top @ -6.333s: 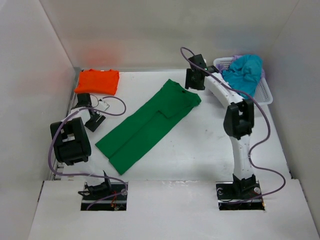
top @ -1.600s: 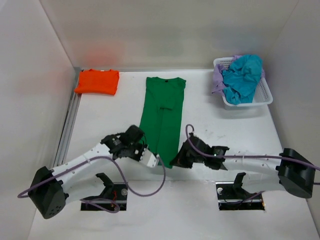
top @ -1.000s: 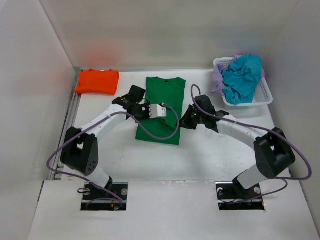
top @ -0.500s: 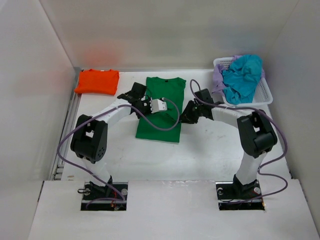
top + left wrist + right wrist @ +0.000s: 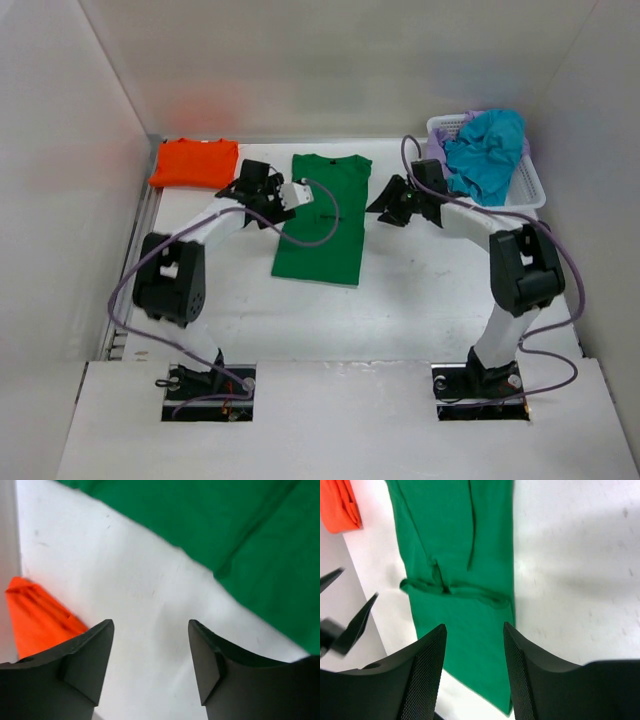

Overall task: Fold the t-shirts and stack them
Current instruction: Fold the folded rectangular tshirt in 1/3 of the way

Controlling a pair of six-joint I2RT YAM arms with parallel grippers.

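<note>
Four t-shirts: two lie on the tabletop [image 5: 430, 290], two are bundled in the basket [image 5: 500, 209].
Orange t-shirt [image 5: 195, 163]: folded small, flat in the far left corner; I take it as the base of the stack.
Left gripper [image 5: 150, 625]: jaws apart and empty, over bare tabletop between the orange t-shirt and the green one, touching neither.
Green t-shirt [image 5: 322, 220]: mid-table, a tidy upright rectangle with a crosswise fold ridge showing in the right wrist view; it looks longer than the orange one.
Right gripper [image 5: 474, 626]: jaws apart, holding nothing, just beside the green t-shirt's right edge about midway along it.
Lavender t-shirt [image 5: 434, 162]: crumpled, spilling over the basket's left rim.
Teal t-shirt [image 5: 485, 150]: crumpled on top in the basket.
Step in hand: probably one more crosswise fold of the green t-shirt, then onto the orange.
Doing it well: each gripper should take a corner of the same end and pinch every layer, not only the top one.
Lift: raise both corners together and level, so the panel does not skew.
Lay-down: bring edge to edge before letting go.
Risk: a one-layer pinch would peel the fold open.
</note>
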